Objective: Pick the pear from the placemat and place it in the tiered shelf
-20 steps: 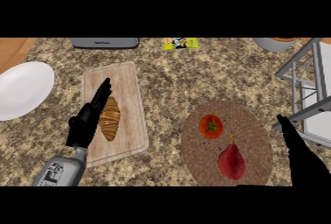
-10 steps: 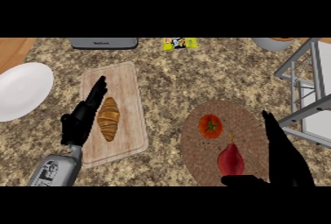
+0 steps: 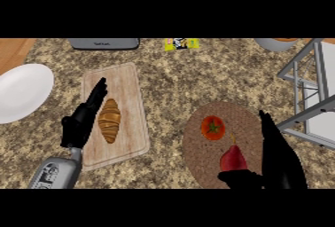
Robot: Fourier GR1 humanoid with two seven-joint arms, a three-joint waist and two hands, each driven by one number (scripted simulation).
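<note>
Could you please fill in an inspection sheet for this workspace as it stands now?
Surface: speckled stone counter.
Job's things: red pear lying on the round placemat; tiered shelf at right, pear not in it.
Clutter: tomato on the placemat; croissant on a cutting board; white plate; grey appliance; yellow packet.
Hands: right hand open beside the pear, fingers straight, thumb below it; left hand open on the board, beside the croissant.
Cables: nothing seen.
Surroundings: wooden floor past the counter's edge at the upper left.
</note>
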